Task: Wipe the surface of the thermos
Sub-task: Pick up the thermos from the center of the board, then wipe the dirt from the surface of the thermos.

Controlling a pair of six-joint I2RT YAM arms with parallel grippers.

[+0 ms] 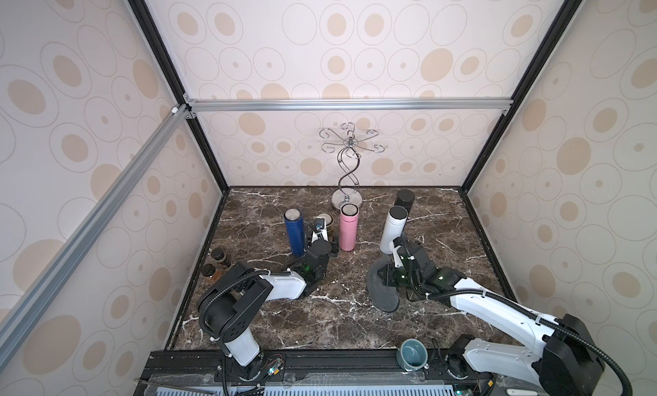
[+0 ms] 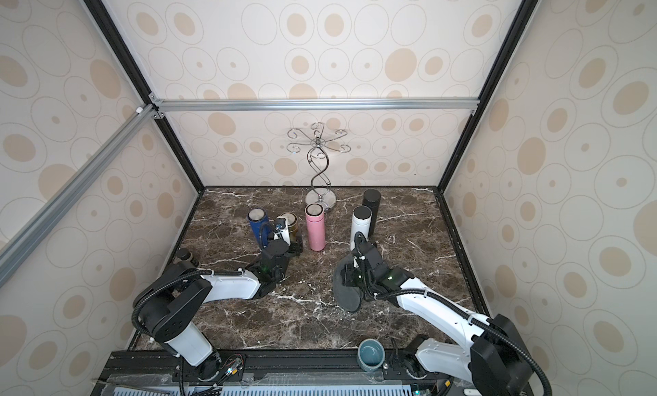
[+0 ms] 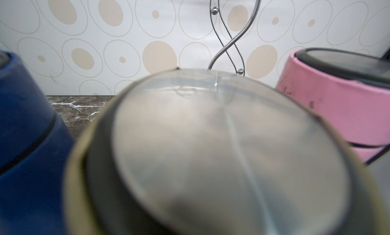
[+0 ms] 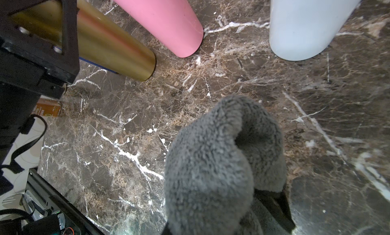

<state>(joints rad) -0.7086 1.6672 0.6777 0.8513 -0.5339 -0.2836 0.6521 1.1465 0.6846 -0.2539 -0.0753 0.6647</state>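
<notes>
The gold thermos (image 1: pixel 324 220) stands upright on the counter (image 1: pixel 337 323), long axis vertical, base down and capped end up. It sits toward the back left of the counter, between the blue thermos (image 1: pixel 294 234) and the pink thermos (image 1: pixel 347 230), close to both.

The left claw (image 1: pixel 324 242) is closing around its body. The right wrist view shows one of its fingers (image 4: pixel 40 39) flat against the gold wall; the far finger is hidden. From the left wrist view the thermos's round silvery lid fills the frame, blurred.

The right claw (image 1: pixel 388 274) is clamped on a bunched grey cloth (image 1: pixel 382 291), near the foot of the white thermos (image 1: pixel 393 230) and well apart from the gold one. Whether the cloth's lower edge touches the counter cannot be told.

No writing shows on any thermos. A brown label (image 4: pixel 48 110) carries print too small to read.

All the thermoses, including the black thermos (image 1: pixel 405 198), are capped, so their contents are hidden. Two dark-lidded jars (image 1: pixel 220 258) at the counter's left edge look brown inside. A teal cup (image 1: pixel 412 355) stands upright at the front rail.
</notes>
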